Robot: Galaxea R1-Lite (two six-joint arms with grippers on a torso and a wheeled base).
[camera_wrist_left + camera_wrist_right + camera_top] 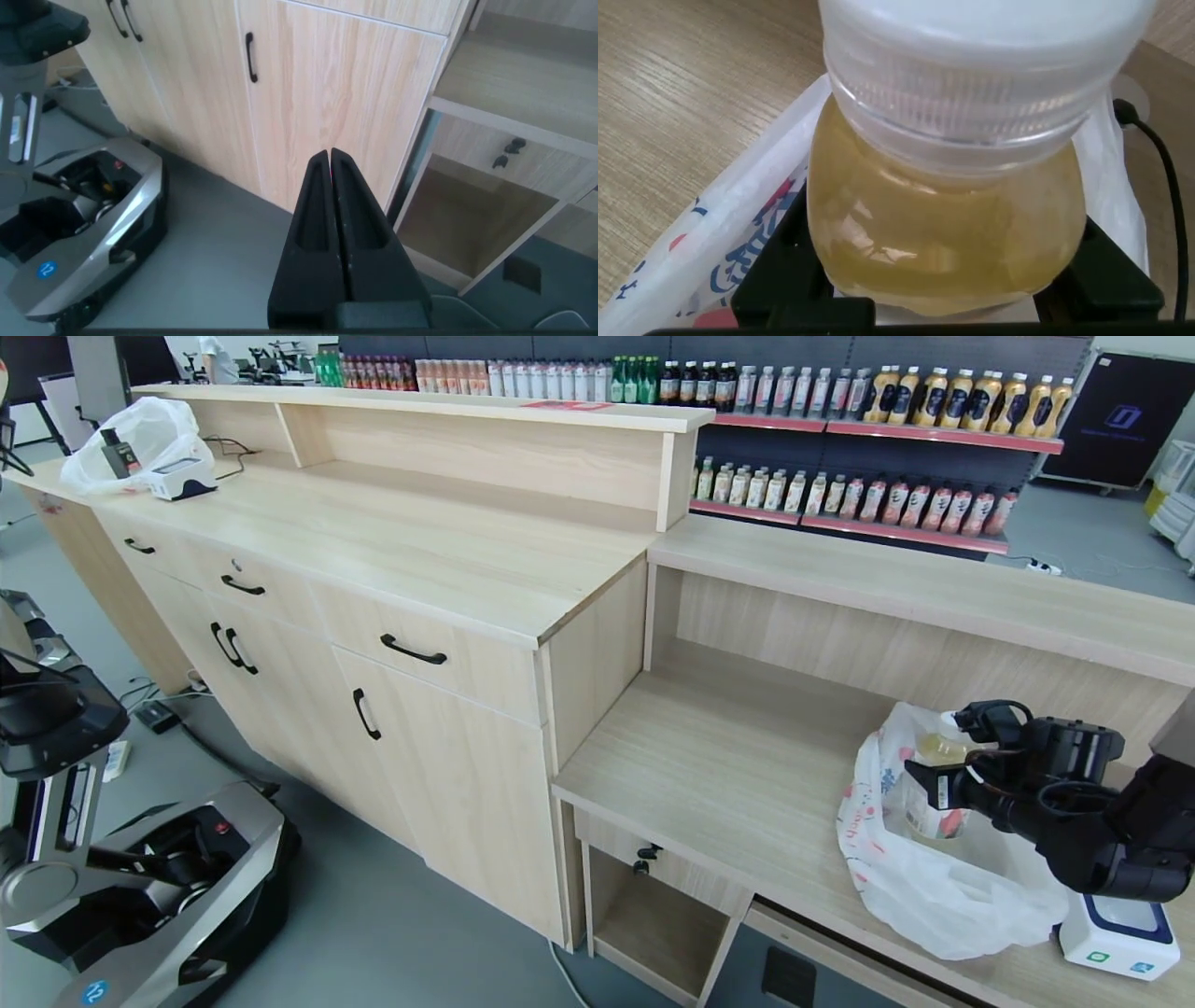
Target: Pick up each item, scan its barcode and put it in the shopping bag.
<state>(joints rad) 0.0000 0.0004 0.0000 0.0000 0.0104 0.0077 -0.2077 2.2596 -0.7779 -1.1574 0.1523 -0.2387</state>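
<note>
A clear bottle (pixel 936 753) of yellowish drink with a white cap stands upright in the mouth of the white shopping bag (pixel 934 887) on the low counter at the right. My right gripper (pixel 960 752) is shut on the bottle, one finger on each side of its shoulder. In the right wrist view the bottle (pixel 943 215) is seen close up, with the bag (pixel 738 243) beneath it and the right gripper (pixel 945 301) clamped around it. My left gripper (pixel 332 191) is shut with nothing in it, high over the grey floor in front of the cabinet doors.
A white scanner (pixel 1120 938) with a blue top sits on the low counter (pixel 728 756) just right of the bag. On the far left of the tall counter (pixel 392 537) lie another white bag (pixel 140 443) and a small device. Shelves of bottles (pixel 840 439) stand behind.
</note>
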